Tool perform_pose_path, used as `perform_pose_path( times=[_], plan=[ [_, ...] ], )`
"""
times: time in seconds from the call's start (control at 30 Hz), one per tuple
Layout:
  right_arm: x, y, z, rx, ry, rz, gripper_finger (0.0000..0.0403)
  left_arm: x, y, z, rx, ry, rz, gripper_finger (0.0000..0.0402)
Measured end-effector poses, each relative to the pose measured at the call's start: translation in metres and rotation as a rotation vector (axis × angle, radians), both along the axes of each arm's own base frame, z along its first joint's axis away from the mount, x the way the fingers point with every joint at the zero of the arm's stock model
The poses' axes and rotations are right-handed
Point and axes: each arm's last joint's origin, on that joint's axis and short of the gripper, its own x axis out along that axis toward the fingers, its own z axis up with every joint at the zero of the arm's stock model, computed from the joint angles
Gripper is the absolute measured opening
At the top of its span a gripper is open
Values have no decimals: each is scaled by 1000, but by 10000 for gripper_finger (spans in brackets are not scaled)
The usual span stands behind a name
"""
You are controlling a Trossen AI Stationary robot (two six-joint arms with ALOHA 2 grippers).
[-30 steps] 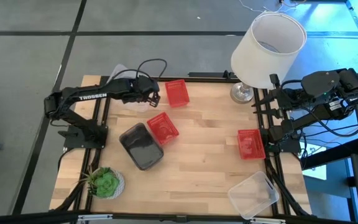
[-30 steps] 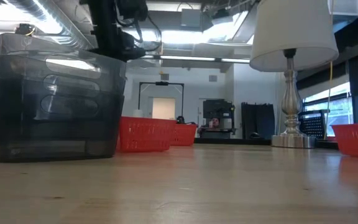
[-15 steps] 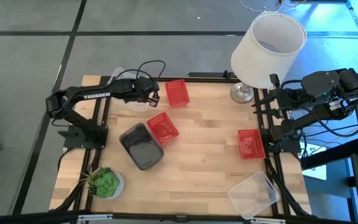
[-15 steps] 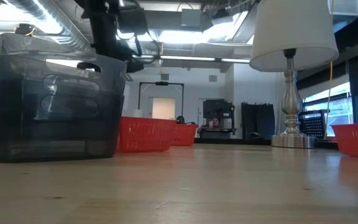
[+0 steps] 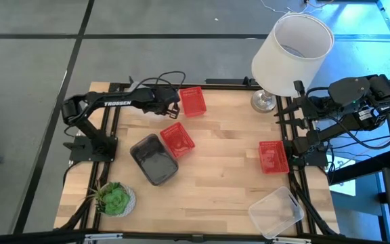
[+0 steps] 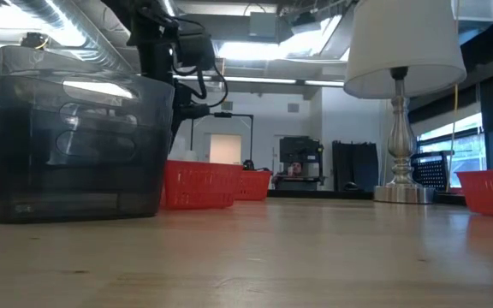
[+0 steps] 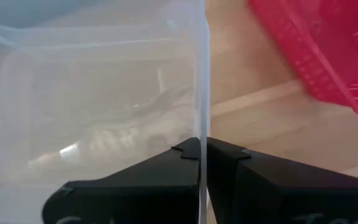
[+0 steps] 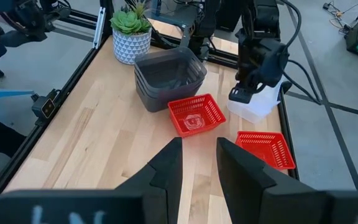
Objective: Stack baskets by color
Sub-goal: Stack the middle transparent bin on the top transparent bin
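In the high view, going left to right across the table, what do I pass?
Potted plant → dark grey baskets → red basket beside them → lamp; the other baskets overlap these.

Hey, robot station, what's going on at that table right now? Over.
Left end effector shut on clear basket wall. Right end effector open, waiting at the table's right edge. Red baskets unstacked. Lamp not obstructing. Over.
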Motion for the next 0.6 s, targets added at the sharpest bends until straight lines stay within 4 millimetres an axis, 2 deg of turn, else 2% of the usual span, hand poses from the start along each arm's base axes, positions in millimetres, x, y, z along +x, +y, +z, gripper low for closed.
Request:
perform_pose_path(
  times=[0.23,0.6],
  plan=[
    [0,0,0,2,0,-2,98,-1,3,0,-51,-30,-13,10],
    [0,0,0,2,2,-2,98,-2,4,1,-82,-58,-21,66]
  ],
)
